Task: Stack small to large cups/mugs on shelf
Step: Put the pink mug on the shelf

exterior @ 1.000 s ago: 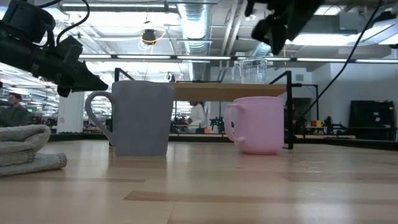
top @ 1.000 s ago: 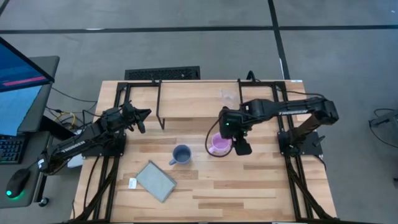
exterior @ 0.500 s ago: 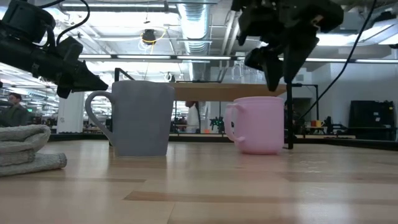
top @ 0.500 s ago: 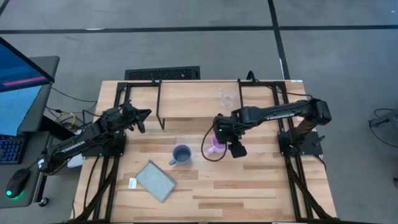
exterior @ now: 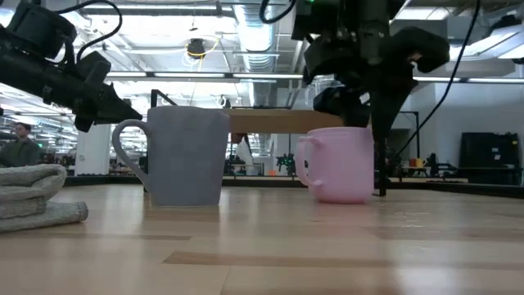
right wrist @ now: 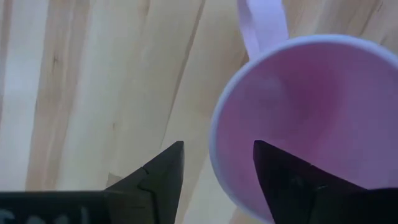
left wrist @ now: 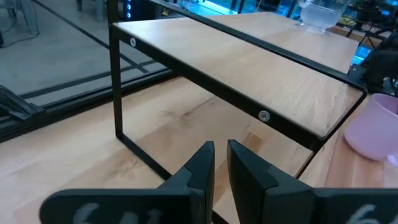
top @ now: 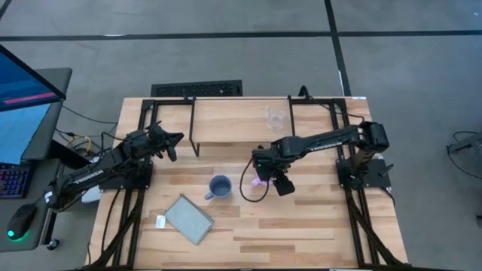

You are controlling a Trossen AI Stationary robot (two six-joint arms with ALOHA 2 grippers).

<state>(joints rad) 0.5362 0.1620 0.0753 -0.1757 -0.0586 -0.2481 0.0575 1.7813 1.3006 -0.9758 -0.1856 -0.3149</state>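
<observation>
The pink-lilac mug (top: 259, 181) stands upright on the table by its base, in front of the shelf (top: 241, 120); it also shows in the low view (exterior: 340, 164). My right gripper (right wrist: 217, 168) is open just above it. One finger is outside the rim and one over the inside (right wrist: 311, 106); I see no touch. The grey-blue mug (top: 220, 187) stands to its left. The clear glass cup (top: 274, 117) stands on the shelf. My left gripper (top: 175, 143) is shut, raised at the shelf's left end.
A flat grey pad (top: 188, 218) lies near the front left. The shelf's black frame posts (left wrist: 118, 81) (exterior: 381, 147) stand at its corners, one right behind the pink mug. Bare tabletop (top: 316, 226) lies to the front right.
My right gripper has moved almost straight down, from higher above the pink mug to just over its rim. The mugs have stayed in place.
</observation>
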